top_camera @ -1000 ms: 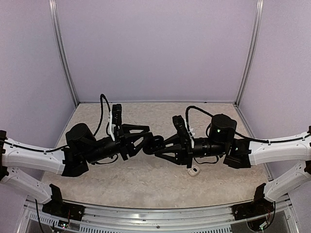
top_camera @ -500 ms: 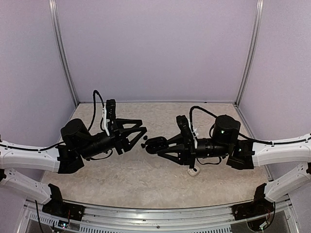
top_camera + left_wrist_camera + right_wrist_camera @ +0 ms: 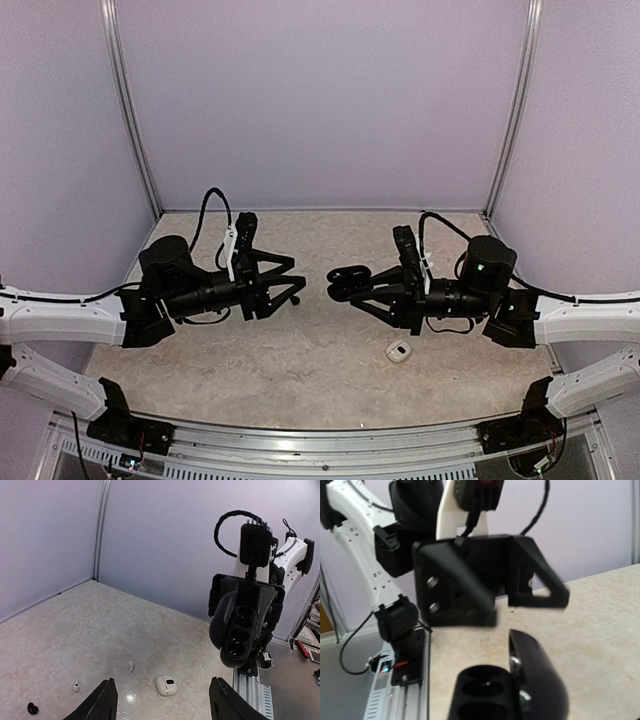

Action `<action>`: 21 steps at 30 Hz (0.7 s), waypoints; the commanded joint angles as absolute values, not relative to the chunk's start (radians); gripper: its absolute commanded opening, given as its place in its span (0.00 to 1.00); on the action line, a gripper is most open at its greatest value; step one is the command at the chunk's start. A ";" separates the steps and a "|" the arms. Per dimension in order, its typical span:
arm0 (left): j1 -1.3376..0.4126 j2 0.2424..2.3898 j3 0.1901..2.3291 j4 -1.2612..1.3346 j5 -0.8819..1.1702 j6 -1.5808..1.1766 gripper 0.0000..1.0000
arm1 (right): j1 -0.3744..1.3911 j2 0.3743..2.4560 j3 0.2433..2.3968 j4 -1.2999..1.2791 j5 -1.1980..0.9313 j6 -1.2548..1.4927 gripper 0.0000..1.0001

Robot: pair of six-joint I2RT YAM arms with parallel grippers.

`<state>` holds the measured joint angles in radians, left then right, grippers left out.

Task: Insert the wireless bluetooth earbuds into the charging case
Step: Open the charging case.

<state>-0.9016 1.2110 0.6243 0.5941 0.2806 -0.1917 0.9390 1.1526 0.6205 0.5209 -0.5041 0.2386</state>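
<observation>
My right gripper is shut on the open black charging case and holds it above the table, its lid hinged open. In the left wrist view the case faces me and its sockets look empty. In the right wrist view the case fills the bottom and hides my own fingers. My left gripper is open and empty, a short gap to the left of the case. One tiny black earbud lies on the table near the middle. The second black earbud is not in view.
A small white earbud case lies on the table under the right arm; it also shows in the left wrist view. Two white earbuds lie loose nearby. Walls enclose the table on three sides.
The two grippers were together at the table's middle. They have drawn apart: the right one moved right with the black case, the left one moved back to the left.
</observation>
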 commanded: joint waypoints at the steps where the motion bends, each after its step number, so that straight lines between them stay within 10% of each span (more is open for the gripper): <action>1: -0.934 1.241 0.679 0.577 0.407 -0.133 0.63 | 0.934 1.150 0.618 0.523 -0.565 0.238 0.07; 21: -0.971 1.365 0.795 0.549 0.332 -0.141 0.50 | 0.953 1.167 0.644 0.462 -0.604 0.165 0.03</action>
